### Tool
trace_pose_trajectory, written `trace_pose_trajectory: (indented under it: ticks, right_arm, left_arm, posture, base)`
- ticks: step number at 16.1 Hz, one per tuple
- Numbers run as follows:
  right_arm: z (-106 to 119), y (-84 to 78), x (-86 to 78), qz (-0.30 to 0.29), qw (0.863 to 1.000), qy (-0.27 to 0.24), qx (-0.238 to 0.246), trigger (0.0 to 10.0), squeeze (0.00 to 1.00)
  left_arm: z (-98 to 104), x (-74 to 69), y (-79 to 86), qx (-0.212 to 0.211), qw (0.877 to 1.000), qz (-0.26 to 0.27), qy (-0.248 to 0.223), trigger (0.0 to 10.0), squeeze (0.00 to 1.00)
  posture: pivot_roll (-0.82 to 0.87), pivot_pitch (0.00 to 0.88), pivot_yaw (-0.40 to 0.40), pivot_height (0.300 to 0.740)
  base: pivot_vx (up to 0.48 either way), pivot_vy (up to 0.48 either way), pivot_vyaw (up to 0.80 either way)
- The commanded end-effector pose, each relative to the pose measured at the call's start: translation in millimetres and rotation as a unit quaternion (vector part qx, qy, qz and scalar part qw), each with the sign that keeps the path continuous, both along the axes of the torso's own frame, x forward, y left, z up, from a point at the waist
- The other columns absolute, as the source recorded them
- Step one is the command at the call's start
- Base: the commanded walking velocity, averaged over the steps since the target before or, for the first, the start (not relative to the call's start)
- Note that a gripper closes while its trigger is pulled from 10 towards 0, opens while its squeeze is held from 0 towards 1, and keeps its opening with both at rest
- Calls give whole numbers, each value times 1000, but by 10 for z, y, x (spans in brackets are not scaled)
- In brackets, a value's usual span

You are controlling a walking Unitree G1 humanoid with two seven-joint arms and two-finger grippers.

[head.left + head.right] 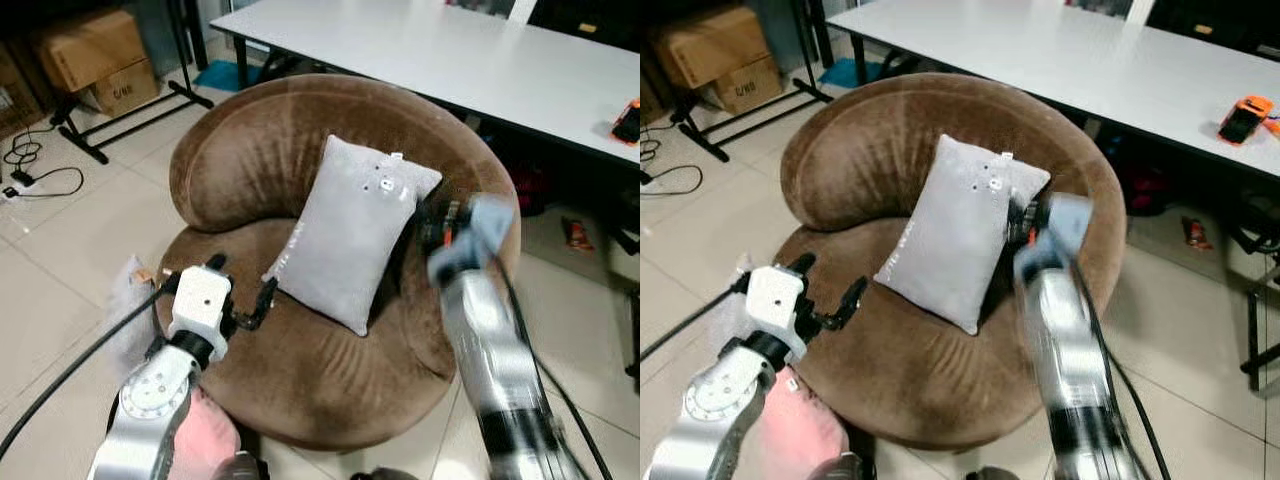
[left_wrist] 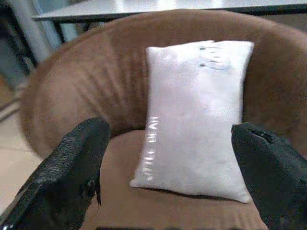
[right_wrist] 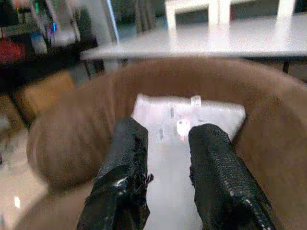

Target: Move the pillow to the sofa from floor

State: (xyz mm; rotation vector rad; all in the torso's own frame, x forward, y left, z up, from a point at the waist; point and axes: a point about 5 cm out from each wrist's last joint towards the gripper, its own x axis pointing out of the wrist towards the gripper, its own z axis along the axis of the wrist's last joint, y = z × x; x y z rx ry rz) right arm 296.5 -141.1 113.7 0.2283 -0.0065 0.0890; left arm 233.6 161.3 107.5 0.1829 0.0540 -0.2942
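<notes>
A light grey pillow [image 1: 350, 235] stands tilted on the seat of a round brown sofa [image 1: 260, 150] and leans against its backrest. My left gripper [image 1: 242, 278] is open over the seat's front left, just short of the pillow's lower corner. In the left wrist view its fingers [image 2: 81, 163] spread wide on either side of the pillow [image 2: 196, 115], not touching it. My right gripper [image 1: 428, 225], blurred, sits at the pillow's right edge by the backrest. Seen from the right wrist, its gripper [image 3: 168, 127] is open by a narrow gap, with the pillow [image 3: 187, 120] lying beyond the tips.
A long white table [image 1: 450, 50] stands close behind the sofa, with an orange device [image 1: 628, 120] on it. Cardboard boxes [image 1: 90, 55], a black rack base [image 1: 130, 110] and cables [image 1: 40, 170] lie at the far left. Pale tiles surround the sofa.
</notes>
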Motion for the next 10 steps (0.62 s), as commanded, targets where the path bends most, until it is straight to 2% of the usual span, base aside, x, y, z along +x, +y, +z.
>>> trace_pose_trajectory:
  ticks: [1,2,3,5,10]
  right_arm:
    - [-71,-35,-108,0,1000,21,-13,10000,0]
    - [-118,-63,-166,-2,999,30,-21,10000,0]
    - [-165,-95,-297,9,998,51,-35,10000,0]
    - [-333,-142,-465,6,992,114,-52,10000,0]
    - [-351,-115,-510,18,989,137,-59,10000,0]
  left_arm:
    - [15,-11,11,6,1000,13,-13,10000,514]
    - [16,-18,20,9,1000,17,-15,10000,510]
    - [11,-34,43,20,999,24,-19,10000,510]
    - [18,-75,88,31,998,37,-36,10000,514]
    - [-5,-145,103,31,998,42,-38,10000,510]
  posture:
    - [20,56,-18,740]
    - [17,59,-21,740]
    - [15,61,-23,740]
    - [15,63,-26,740]
    - [20,59,-32,740]
  base:
    - [0,0,0]
    - [0,0,0]
    - [0,0,0]
    - [0,0,0]
    - [0,0,0]
